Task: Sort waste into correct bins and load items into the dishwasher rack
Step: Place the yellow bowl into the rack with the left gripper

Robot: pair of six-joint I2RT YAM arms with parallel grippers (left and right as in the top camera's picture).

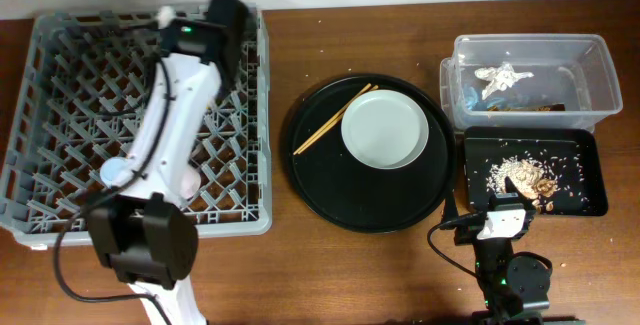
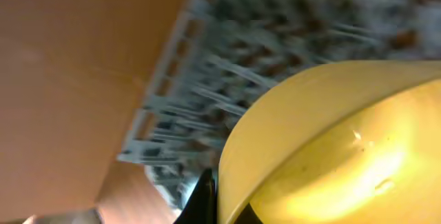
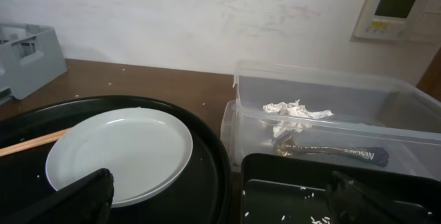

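The grey dishwasher rack [image 1: 60, 115] lies beneath the left gripper [image 2: 222, 207]. Its jaws are clamped on the rim of the yellow bowl [image 2: 331, 141], which is held above the rack's pegs. The round black tray [image 1: 330, 190] sits ahead and left of the right gripper [image 3: 220, 207], whose jaws stand wide apart with nothing between them. The clear tub [image 1: 600, 75] is ahead and right of those jaws, with the shallow black tray [image 1: 590, 180] just in front of them. The plate [image 1: 385, 130] lies on the round tray, left of the right jaws, with the chopsticks [image 1: 330, 120] at its left edge. The tissue [image 1: 503, 77] and the wrapper [image 3: 331, 151] lie in the tub. The food scraps [image 1: 530, 177] lie in the black tray.
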